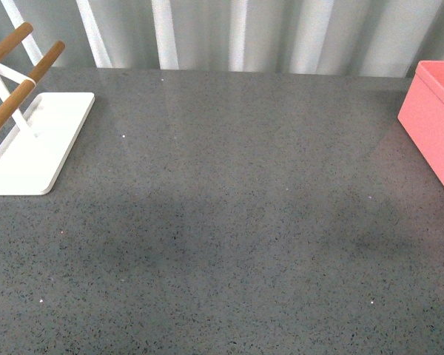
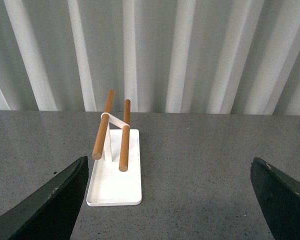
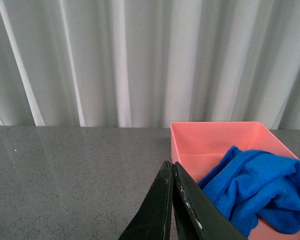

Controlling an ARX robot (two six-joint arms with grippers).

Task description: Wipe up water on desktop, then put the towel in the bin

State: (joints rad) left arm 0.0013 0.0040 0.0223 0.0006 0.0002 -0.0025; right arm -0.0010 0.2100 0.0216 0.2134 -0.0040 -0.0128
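Note:
The dark grey speckled desktop (image 1: 229, 222) fills the front view, and neither arm shows there. The salmon-pink bin (image 1: 436, 118) stands at its right edge. In the right wrist view the blue towel (image 3: 260, 192) lies crumpled inside the bin (image 3: 210, 137). My right gripper (image 3: 171, 167) is shut with nothing in it, its tips just outside the bin's near wall. My left gripper (image 2: 167, 170) is open wide above bare desktop, its dark fingers (image 2: 50, 205) framing the view, with the rack beyond them.
A white flat-based rack with two wooden bars (image 1: 29, 133) stands at the far left of the desktop; the left wrist view shows the rack (image 2: 115, 170) lengthwise. A pale corrugated wall (image 1: 237, 33) runs behind the desktop's far edge.

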